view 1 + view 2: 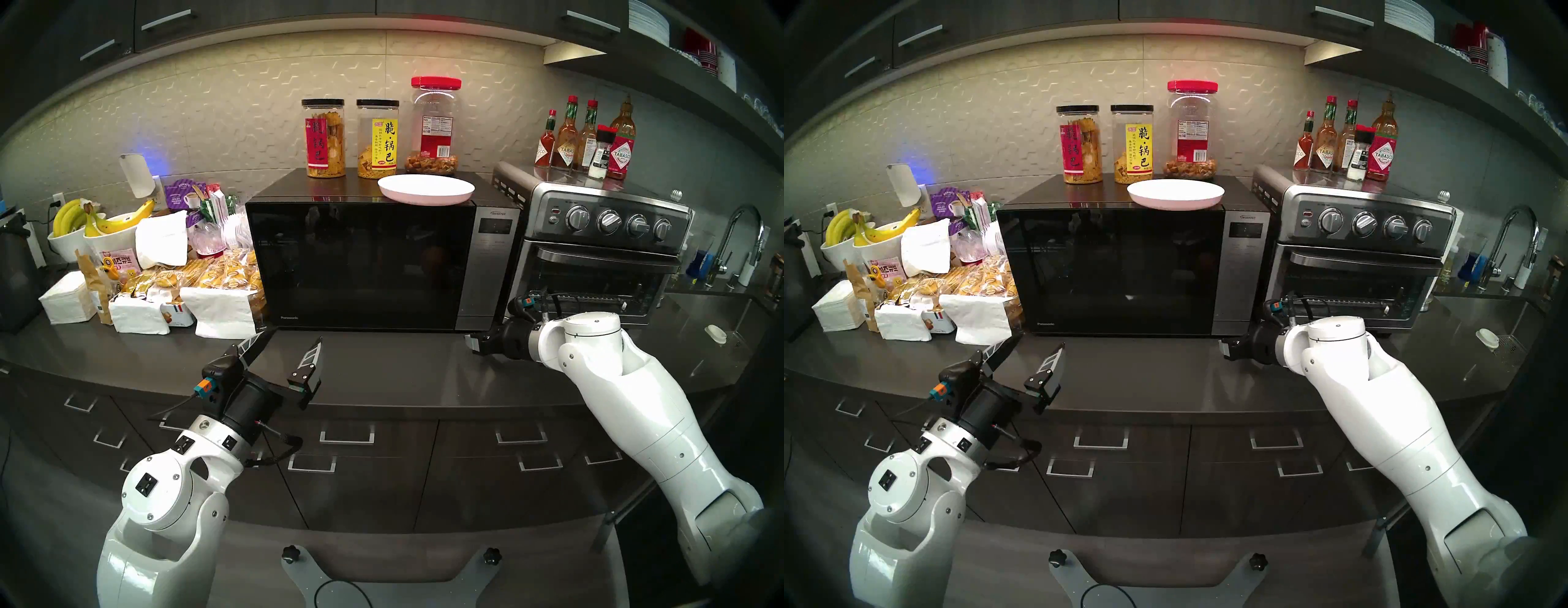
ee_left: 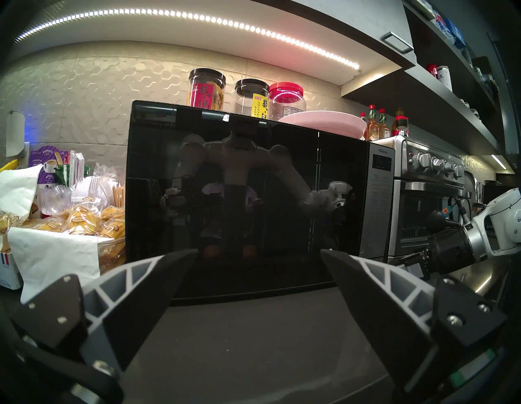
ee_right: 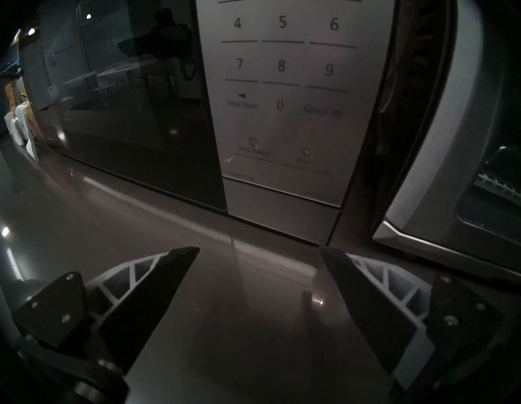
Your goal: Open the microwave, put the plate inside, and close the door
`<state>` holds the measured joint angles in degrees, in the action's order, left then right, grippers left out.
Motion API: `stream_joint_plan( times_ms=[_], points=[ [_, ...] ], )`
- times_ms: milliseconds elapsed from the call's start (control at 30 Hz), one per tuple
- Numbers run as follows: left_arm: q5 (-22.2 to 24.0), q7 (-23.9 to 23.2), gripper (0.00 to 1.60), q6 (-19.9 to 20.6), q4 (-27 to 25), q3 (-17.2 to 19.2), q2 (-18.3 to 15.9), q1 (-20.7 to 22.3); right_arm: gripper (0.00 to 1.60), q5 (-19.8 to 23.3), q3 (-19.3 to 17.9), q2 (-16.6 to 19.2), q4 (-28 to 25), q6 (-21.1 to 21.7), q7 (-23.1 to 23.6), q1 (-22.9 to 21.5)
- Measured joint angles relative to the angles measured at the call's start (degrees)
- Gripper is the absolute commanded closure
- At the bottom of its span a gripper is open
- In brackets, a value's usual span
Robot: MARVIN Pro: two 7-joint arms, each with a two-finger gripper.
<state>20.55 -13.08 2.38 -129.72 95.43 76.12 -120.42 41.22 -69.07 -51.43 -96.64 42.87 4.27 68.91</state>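
On top of the large black boxy microwave [image 1: 360,259], toward its right front corner, you see the round, shallow white plate [image 1: 426,190] lying flat, rim upward, just in front of three clear snack jars [image 1: 377,138]. Note that the microwave's long axis runs left to right along the dark grey countertop [image 1: 382,373], its wide glossy black glass door [image 1: 356,263] shut and facing you, its grey control strip [image 3: 284,112] at the right. Both grippers are empty with fingers spread apart: the left gripper [image 1: 292,342] hovers before the door's lower left, while the right gripper [image 3: 259,251] points down at the countertop just below the control strip.
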Motion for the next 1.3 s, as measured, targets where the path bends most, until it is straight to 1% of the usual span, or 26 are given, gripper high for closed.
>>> stream_joint_plan(
  times_ms=[233, 633, 1267, 1300],
  points=[
    [0.0, 0.0, 0.0, 0.0, 0.0, 0.0, 0.0, 0.0, 0.0, 0.0, -0.2, -0.9, 0.9, 0.6, -0.5, -0.8],
    [0.0, 0.0, 0.0, 0.0, 0.0, 0.0, 0.0, 0.0, 0.0, 0.4, -1.0, -2.1, 3.6, 0.6, -1.4, -1.8],
    [0.0, 0.0, 0.0, 0.0, 0.0, 0.0, 0.0, 0.0, 0.0, 1.5, -1.4, -2.9, 6.4, 1.2, -0.1, -3.1],
    [0.0, 0.0, 0.0, 0.0, 0.0, 0.0, 0.0, 0.0, 0.23, 1.5, -1.4, -2.9, 6.5, 1.2, -0.1, -3.1]
  ],
)
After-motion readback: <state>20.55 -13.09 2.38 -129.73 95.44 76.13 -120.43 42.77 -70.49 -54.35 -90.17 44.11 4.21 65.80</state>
